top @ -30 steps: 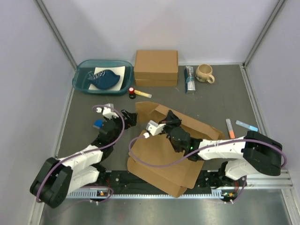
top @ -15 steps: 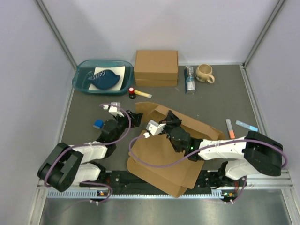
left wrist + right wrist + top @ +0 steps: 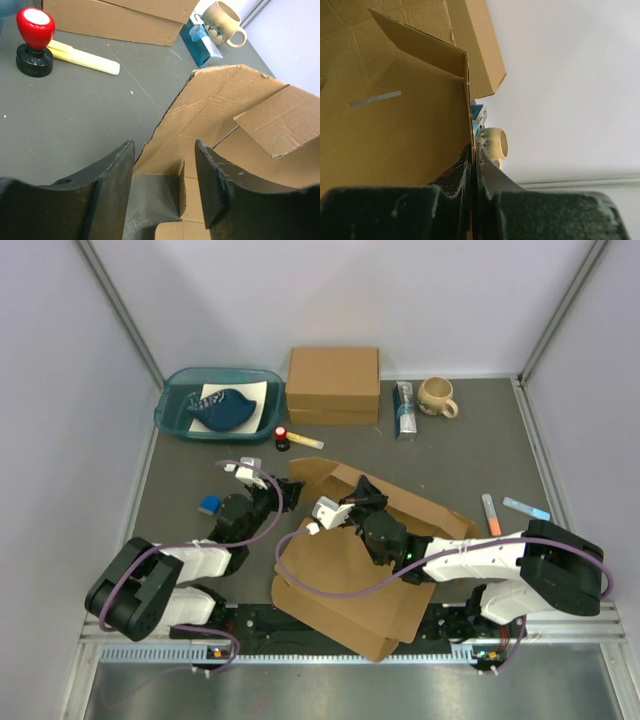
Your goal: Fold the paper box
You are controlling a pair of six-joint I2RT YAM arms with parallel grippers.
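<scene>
**Right jaws pinch a raised flap; left jaws stand spread at the box's corner**

The paper box (image 3: pixel 340 575) lies opened out on the grey surface (image 3: pixel 190 465), with several flaps at its far side standing up. The right jaws are pressed together on the thin top edge of one upright flap. From the wrist, the brown panel spreads away to one side of them.

The left jaws are spread, well above the surface at the box's far left corner. A slanting cut edge of the cardboard and a small tab sit in the gap between them. Whether either finger touches the cardboard cannot be told.

Ahead of the left jaws and off to their left stand a red-topped stamp (image 3: pixel 34 40) and a yellow marker (image 3: pixel 85 56). Farther ahead are a closed carton (image 3: pixel 115 17), a blue packet (image 3: pixel 200 42) and a mug (image 3: pixel 222 22).
</scene>
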